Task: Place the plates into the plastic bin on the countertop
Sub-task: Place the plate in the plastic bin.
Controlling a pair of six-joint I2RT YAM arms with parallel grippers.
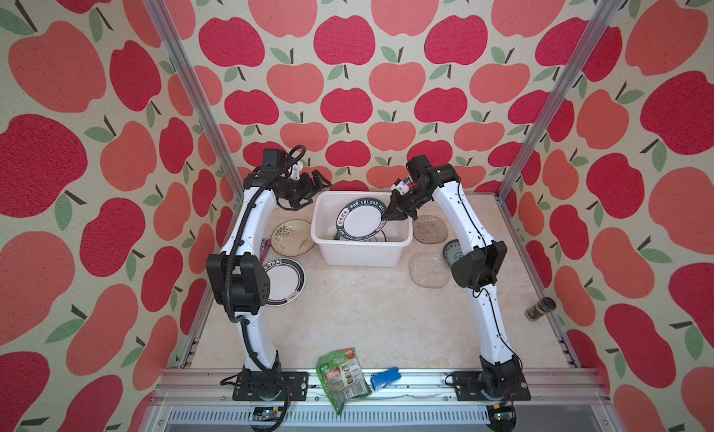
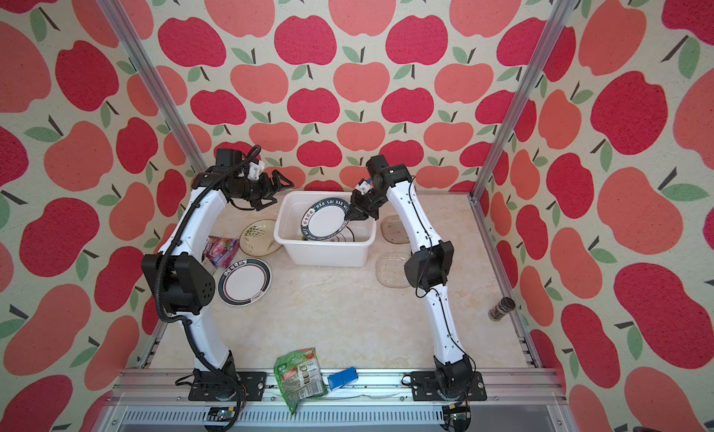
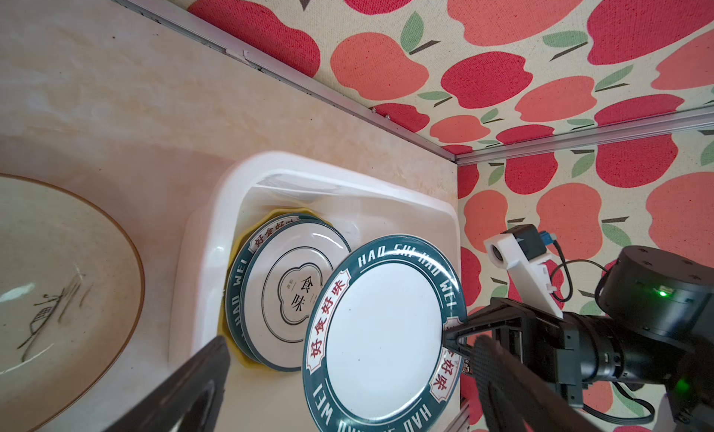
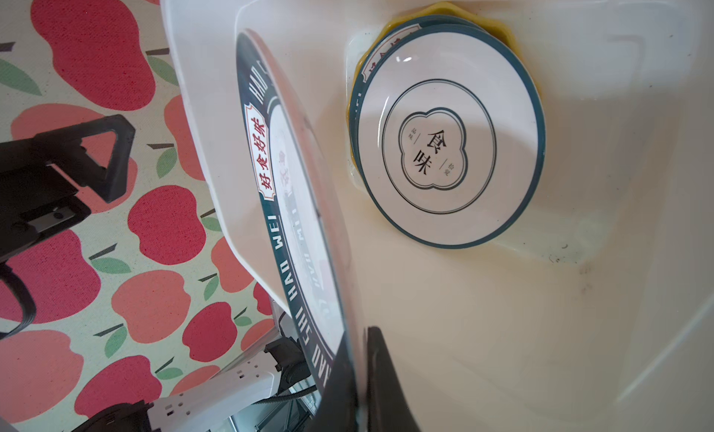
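Lettered plate [image 1: 361,221], white with a dark "HAO SHI HAO WEI" rim, was tilted steeply in the mouth of the plastic bin [image 1: 363,254]. The right gripper [image 1: 390,215] was clamped on its rim on the right-arm side. Couldn't tell whether its lower edge touched the stack beneath; that part was hidden in both top views. The bin sat at the back middle of the countertop [image 1: 367,314]. The wrist views showed three plates stacked in the bin: yellow scalloped plate [image 4: 498,27] at the bottom with only its edge showing, lettered-rim plate [image 3: 236,268] over it showing just a crescent, emblem plate [image 4: 448,148] on top. Five more lay on the countertop:
- cream plant-print plate [image 1: 291,237] just left of the bin
- white dark-rimmed plate [image 1: 284,281] nearer the front, edge hidden by the left arm's elbow
- smoky glass plate [image 1: 427,229] right of the bin, partly behind the right arm
- clear glass plate [image 1: 427,269] in front of that
- blue patterned plate [image 1: 453,252], mostly covered by the right elbow

Left gripper [image 1: 317,190] hovered by the bin's back-left corner, jaws wide apart, holding nothing. One green snack packet [image 1: 342,374] and one small blue box [image 1: 385,378] sat on the front rail. One dark jar [image 1: 540,308] lay by the right rail. One purple packet [image 2: 220,250] was partly hidden behind the left arm.
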